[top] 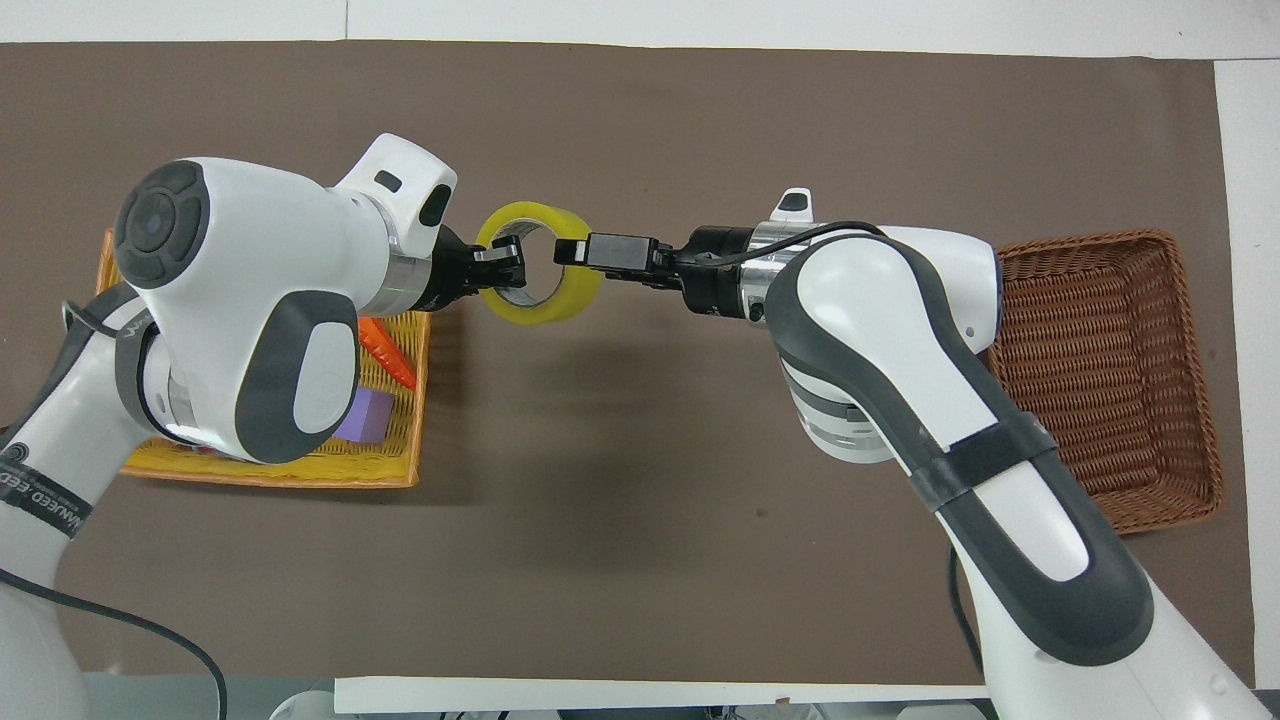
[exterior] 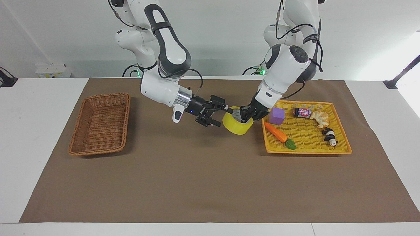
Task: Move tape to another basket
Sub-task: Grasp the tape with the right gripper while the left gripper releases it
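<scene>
Handover in progress, centre of the facing view, just above the middle of the frame.

- Tape point(exterior: 237, 124) is held off the worktop point(exterior: 210, 183) over bare brown mat, between the yellow basket point(exterior: 341, 149) and the frame's centre. Left end effector point(exterior: 246, 114) is clamped on the roll's wall, one finger inside the core.
- Right end effector point(exterior: 219, 115) is spread wide with its fingers at the roll's other wall; in the overhead view one finger overlies the rim. It has hold of nothing yet.
- Brown wicker basket point(exterior: 100, 123), the likely destination, sits at the left of the facing view, well apart from the roll.

Risks, as I judge them:
- If the left lets go before the right closes, the roll drops and could roll away on the mat.
- If the right closes on only a shallow bite of the rim, the roll may twist or slip out during the carry.
- Both end effectors crowd the same small ring; a collision is possible.

Writing: the arm sleeve at lower left of the overhead view carries print, only partly legible. The small jar point(exterior: 302, 112) has a pink label, unreadable.
</scene>
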Robot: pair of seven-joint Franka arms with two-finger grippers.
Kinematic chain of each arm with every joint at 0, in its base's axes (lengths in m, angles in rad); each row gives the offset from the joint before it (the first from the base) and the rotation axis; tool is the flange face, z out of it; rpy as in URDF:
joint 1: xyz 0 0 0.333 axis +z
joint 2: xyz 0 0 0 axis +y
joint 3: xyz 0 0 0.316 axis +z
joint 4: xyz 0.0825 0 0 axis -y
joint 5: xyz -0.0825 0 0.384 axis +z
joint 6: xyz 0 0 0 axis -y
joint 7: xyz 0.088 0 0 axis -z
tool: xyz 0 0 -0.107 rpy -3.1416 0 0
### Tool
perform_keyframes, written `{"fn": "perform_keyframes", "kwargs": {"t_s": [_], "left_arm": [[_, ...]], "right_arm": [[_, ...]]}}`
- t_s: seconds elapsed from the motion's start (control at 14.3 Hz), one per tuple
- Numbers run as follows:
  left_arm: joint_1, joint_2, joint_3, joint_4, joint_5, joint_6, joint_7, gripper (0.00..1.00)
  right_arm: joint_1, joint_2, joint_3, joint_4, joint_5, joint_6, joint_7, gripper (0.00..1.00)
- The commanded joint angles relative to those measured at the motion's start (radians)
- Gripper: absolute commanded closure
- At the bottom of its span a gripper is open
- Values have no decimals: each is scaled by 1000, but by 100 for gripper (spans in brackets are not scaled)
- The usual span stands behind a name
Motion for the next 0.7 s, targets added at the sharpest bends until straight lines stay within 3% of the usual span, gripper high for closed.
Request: {"fn": "perform_keyframes", "kwargs": {"t_s": [0.0, 0.21, 0.63], "left_arm": [[-12, 6, 10, 13, -1, 16, 13, 100], [-12, 6, 10, 13, -1, 18, 12, 100], [-8, 6, 10, 13, -1, 16, 11, 100]], "right_arm": [[2, -2, -3, -4, 28, 8, 1, 0], [-1, -2, -3, -5, 27, 6, 3, 1], [0, -2, -3, -7, 22, 12, 3, 25]]}}
